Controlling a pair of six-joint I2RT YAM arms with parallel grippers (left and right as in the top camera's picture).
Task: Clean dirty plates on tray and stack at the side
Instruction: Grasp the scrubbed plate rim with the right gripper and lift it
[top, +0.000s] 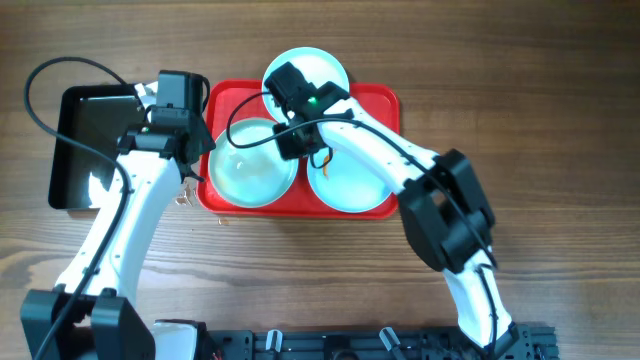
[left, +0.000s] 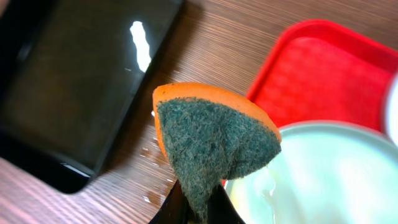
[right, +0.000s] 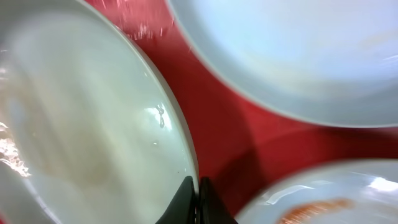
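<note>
Overhead view gives the wooden surface (top: 560, 120) as the biggest thing, and on it lies the red tray (top: 378, 105). Left of the tray, close to it, stands a black pan (top: 90, 150). Three plates are on the tray. The left plate (top: 250, 170) and the right plate (top: 350, 185) lie side by side in the near half. The far plate (top: 325, 65) lies behind them and reaches out over the far rim of the tray. In the right wrist view, the right plate shows a small orange-brown smear (right: 311, 208), and the left plate looks wet and shiny.

The left hand (left: 196, 208) is above the surface at the left edge of the tray, between the pan and the left plate. Its fingers pinch a sponge (left: 211, 140), orange with a dark green rough side, which hangs over the gap between the pan and the tray.

The right hand (right: 198, 199) is over the tray, between the three plates. Its fingers are pressed together, with the tips at the rim of the left plate. Whether the rim is caught between them, I cannot tell.
</note>
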